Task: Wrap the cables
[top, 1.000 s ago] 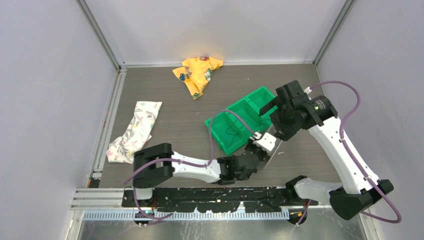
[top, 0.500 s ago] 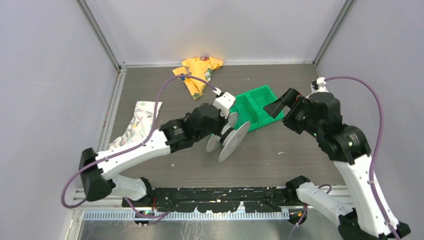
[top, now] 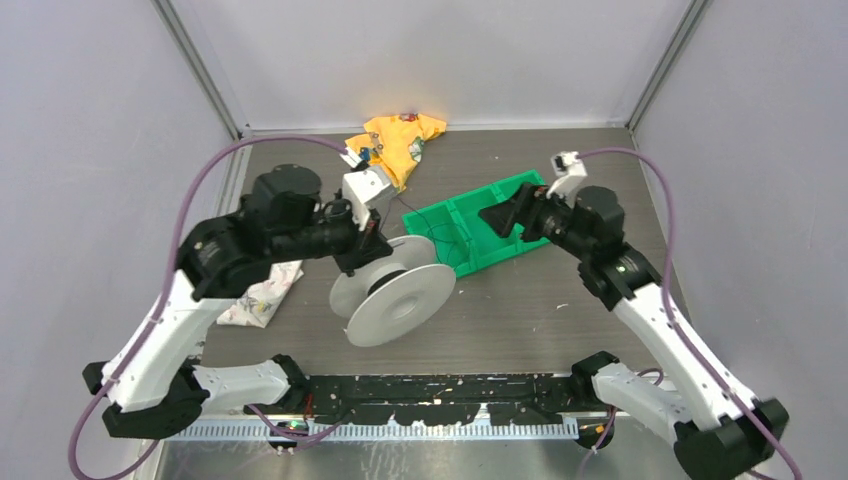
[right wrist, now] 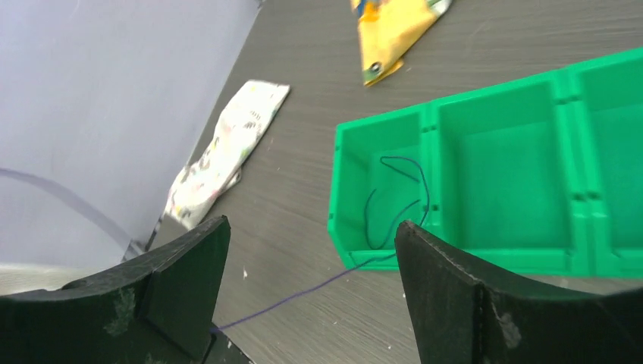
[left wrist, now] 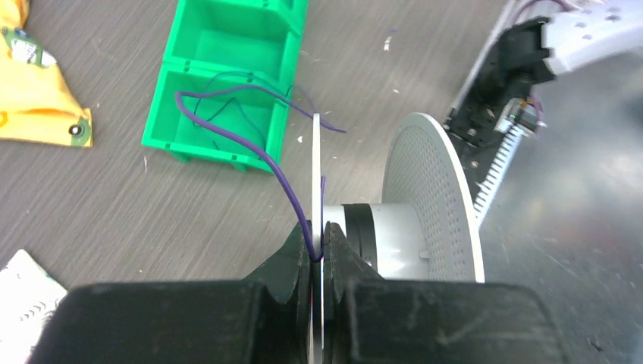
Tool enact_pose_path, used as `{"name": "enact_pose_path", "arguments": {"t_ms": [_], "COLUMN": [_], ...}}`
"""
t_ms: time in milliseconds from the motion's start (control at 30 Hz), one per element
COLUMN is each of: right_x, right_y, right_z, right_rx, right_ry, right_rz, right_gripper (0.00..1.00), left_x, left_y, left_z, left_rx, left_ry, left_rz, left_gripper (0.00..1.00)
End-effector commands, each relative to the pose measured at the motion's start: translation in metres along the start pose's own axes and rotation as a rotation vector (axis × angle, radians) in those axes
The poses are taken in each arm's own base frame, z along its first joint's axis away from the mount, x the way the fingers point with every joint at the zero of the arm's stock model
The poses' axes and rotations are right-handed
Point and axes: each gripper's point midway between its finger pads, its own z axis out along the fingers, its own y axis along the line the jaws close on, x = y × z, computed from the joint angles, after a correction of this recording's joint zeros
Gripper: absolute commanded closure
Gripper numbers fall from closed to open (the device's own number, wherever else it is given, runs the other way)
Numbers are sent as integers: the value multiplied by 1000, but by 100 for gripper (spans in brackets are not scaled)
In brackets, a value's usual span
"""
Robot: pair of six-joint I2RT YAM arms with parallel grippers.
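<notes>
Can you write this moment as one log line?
left gripper: shut on spool rim and cable | right gripper: open, by green bin | cable: loose loops in bin

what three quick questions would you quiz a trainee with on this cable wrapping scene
1. True or false: the right gripper is clamped on the cable.
2. What is the left gripper shut on? A a yellow cloth; B the spool; C a patterned white cloth.
3. Fill in: the cable's loose loops lie in the ___ bin.
Key: 1 false, its jaws stand open above the bin; 2 B; 3 green.
</notes>
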Motion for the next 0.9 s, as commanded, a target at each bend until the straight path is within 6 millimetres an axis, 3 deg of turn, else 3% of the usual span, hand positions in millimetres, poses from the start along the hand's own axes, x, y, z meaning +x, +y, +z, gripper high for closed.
{"name": "enact_pose_path", "arguments": {"t_ms": [0, 133, 233, 533, 633, 867], "right_x": [-2, 16, 26, 48, 59, 96], "right_y": [51, 60, 70, 101, 101, 100], "right_z": [26, 42, 39, -7, -16, -3], "right_rx": [-347, -415, -489, -713, -708, -621], "right_ry": [-18, 12, 38, 114, 109, 126], "right_rz": [-127, -268, -340, -325, -366, -644], "right_gripper": [16, 13, 8, 5, 5, 6], "left_x": [-10, -25, -34, -47, -51, -65], "left_y": [-32, -38, -36, -33, -33, -37], "left_z": [-51, -76, -86, -96, -98, -104], "left_rx": [157, 165, 142, 101, 97, 109], "left_ry": [3, -48, -79, -124, -138, -191], "left_rz": [60, 67, 63, 29, 22, 11], "left_gripper": [100, 100, 100, 100, 100, 100]}}
